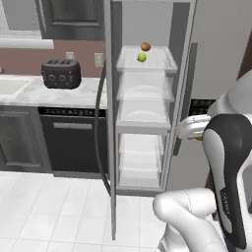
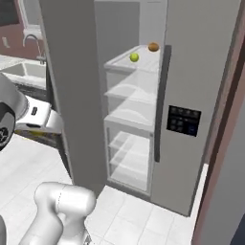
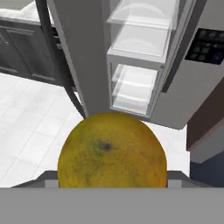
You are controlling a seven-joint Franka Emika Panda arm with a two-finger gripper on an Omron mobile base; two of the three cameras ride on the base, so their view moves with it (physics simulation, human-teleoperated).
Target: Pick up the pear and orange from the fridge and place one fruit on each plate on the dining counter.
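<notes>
The hand (image 3: 112,186) is clamped on the round yellow-orange fruit (image 3: 112,151), clear of the grey double-door fridge (image 1: 147,98); orange remains shelved, neither fruit plated

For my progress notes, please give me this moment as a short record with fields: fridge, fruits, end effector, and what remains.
fridge: fridge, left door swung open, right door shut
top shelf: small yellow-green fruit in front, a browner orange ball behind it
pear: pear sits between the fingers in the hand view, outside the fridge
end effector: shut on the pear, facing the open fridge
worktop: toaster to the left of the fridge
remaining: orange not yet picked; no fruit on a plate yet
</notes>
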